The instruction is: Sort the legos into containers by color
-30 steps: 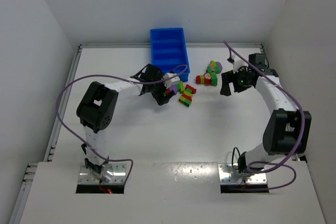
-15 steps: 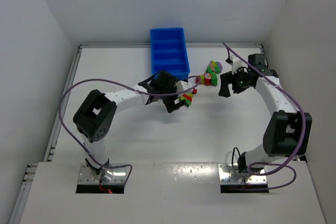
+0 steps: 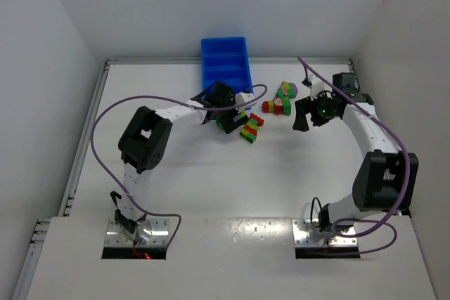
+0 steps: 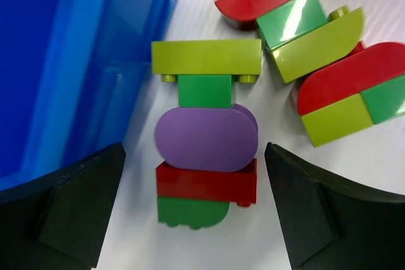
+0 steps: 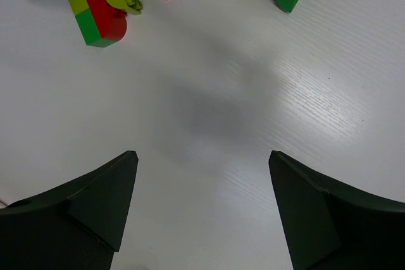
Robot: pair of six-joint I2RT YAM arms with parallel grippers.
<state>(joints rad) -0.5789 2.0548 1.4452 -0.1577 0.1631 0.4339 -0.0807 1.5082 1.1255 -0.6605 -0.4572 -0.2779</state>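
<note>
Lying on the white tabletop point(image 5: 209, 112) just beside the bright blue rectangular plastic tray point(image 4: 57, 61), a stacked clump of small plastic bricks point(image 4: 205, 156) in yellow-green, green, purple and red is sitting between the fingers of the left gripper point(image 4: 193, 203). Its jaws are standing spread on either side, not touching the clump. A neighbouring red, green and yellow-green clump point(image 4: 297, 23) is lying close by, with others beyond it. The tray is sitting at the middle of the far edge. Toward the right edge, the right gripper point(image 5: 202, 207) is hovering with jaws spread over bare table, gripping nothing. From above, no brick is showing in the tray's compartments, and the bricks in sight are joined in mixed-colour stacks. So I am judging the sorting barely begun, with the pulling apart and every drop left to do.
</note>
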